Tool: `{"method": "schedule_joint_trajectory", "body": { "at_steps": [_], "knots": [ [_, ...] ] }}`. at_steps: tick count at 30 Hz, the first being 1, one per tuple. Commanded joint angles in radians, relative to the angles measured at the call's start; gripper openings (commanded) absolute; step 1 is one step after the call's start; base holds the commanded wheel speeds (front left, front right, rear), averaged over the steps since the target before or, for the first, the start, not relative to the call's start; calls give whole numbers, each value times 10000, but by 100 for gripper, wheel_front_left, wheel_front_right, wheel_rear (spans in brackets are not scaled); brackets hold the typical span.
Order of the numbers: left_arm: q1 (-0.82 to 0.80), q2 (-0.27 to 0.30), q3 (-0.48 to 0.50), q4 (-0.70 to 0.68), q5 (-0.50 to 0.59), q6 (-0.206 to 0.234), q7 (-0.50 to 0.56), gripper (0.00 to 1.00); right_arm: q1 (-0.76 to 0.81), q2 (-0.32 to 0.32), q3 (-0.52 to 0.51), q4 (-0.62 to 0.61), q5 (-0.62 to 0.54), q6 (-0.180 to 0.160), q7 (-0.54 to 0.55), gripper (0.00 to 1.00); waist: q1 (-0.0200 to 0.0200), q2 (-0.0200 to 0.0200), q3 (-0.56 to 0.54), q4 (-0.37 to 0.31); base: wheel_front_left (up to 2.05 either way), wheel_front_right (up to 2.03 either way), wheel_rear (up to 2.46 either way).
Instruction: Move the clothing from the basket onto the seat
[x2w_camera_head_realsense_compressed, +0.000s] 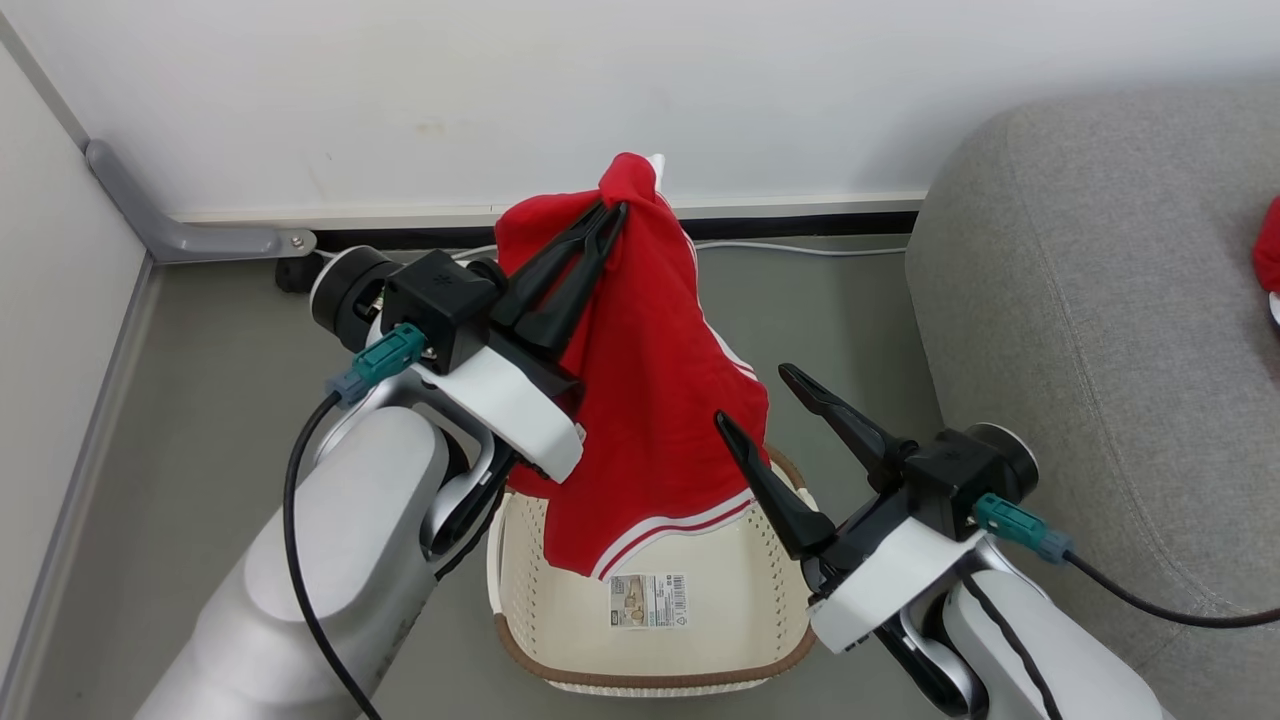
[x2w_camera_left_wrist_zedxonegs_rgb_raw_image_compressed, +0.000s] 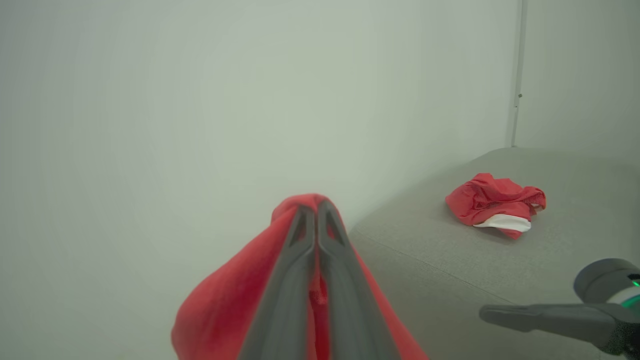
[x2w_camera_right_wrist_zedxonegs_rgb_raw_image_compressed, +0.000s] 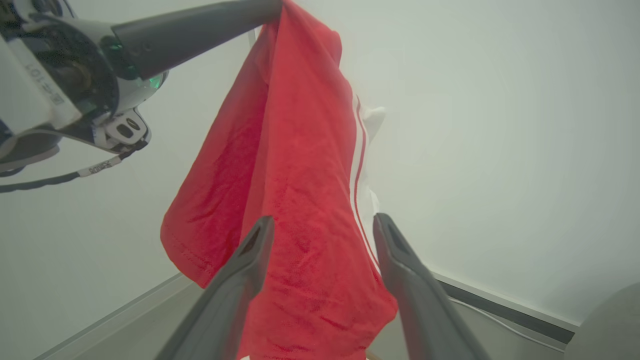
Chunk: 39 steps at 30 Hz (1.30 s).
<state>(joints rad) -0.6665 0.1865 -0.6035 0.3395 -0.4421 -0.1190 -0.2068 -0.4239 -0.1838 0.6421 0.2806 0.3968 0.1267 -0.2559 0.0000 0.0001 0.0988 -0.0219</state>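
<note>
Up high, the red garment (x2w_camera_head_realsense_compressed: 650, 400) hangs from the left hand (x2w_camera_head_realsense_compressed: 612, 212), whose two dark fingers are clenched on a bunched fold at its top. In the left wrist view those fingers lie pressed together with red cloth pinched between them. The fabric drapes down in a long fold, with white stripes along its right edge and across the hem. That hem hangs over the opening of the basket (x2w_camera_head_realsense_compressed: 640, 682); whether it touches the wall I cannot tell. The basket stands on the floor (x2w_camera_head_realsense_compressed: 230, 400) below, cream with a brown rim and perforated sides, and a label (x2w_camera_head_realsense_compressed: 648, 600) shows on its bottom.

The right hand (x2w_camera_head_realsense_compressed: 752, 395) is released, fingers spread wide and holding nothing. It sits low, just beside the garment's lower right part and above the basket's right rim. In its own wrist view the cloth hangs beyond the two parted fingers, and contact cannot be judged.

To the right stands the grey sofa (x2w_camera_head_realsense_compressed: 1080, 300), near the basket. A second garment (x2w_camera_left_wrist_zedxonegs_rgb_raw_image_compressed: 492, 205) — red with a white patch — lies crumpled on its cushion, well apart from both hands. Behind everything runs a pale wall (x2w_camera_head_realsense_compressed: 600, 80), with a white cable (x2w_camera_head_realsense_compressed: 800, 247) lying along its foot.
</note>
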Motion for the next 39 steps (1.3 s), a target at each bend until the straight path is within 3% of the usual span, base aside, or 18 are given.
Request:
{"method": "schedule_joint_trajectory", "body": {
  "at_steps": [1, 21, 22, 23, 24, 31, 32, 33, 34, 39],
  "knots": [
    [-635, 191, 320, -238, -36, 54, -101, 0, -265, 69, 132, -141, 9, 40, -59, 100, 0, -1, 9, 16, 0, 0, 0],
    [-902, -348, -364, -178, -94, -17, -287, 0, -1837, 1067, 596, 2591, -244, 40, -59, 100, 0, -1, 207, 549, 0, 0, 0],
    [-891, -365, -387, -166, -98, -18, -301, 0, -1898, 1097, 627, 2800, -245, 40, -59, 82, 0, -1, 209, 565, 0, 0, 0],
    [-879, -377, -406, -154, -97, -20, -316, 0, -1960, 1128, 628, 2944, -221, 40, -59, 45, 0, -1, 215, 576, 0, 0, 0],
    [-868, -394, -420, -142, -110, -21, -329, 0, -2018, 1156, 648, 3094, -182, 40, -59, 0, 0, -1, 219, 586, 0, 0, 0],
    [-858, -418, -423, 24, -121, 7, -428, 0, -2214, 1254, 556, 2995, 115, 40, -59, 0, 0, -1, 318, 512, 0, 0, 0],
    [-852, -424, -418, 53, -107, 15, -441, 18, -2193, 1255, 520, 2926, 109, 40, -59, 0, 0, -1, 329, 488, 0, 0, 0],
    [-846, -434, -411, 81, -96, 20, -455, 45, -2170, 1247, 489, 2870, 102, 40, -59, 0, 0, -1, 338, 464, 0, 0, 0],
    [-838, -439, -404, 108, -80, 22, -468, 99, -2151, 1237, 448, 2790, 84, 40, -59, 0, 0, -1, 347, 434, 0, 0, 0],
    [-759, -471, -336, 258, -76, 15, -514, 100, -2012, 1181, 177, 2262, 2, 40, -59, 0, 0, -1, 388, 295, 0, 0, 0]
  ]
}}
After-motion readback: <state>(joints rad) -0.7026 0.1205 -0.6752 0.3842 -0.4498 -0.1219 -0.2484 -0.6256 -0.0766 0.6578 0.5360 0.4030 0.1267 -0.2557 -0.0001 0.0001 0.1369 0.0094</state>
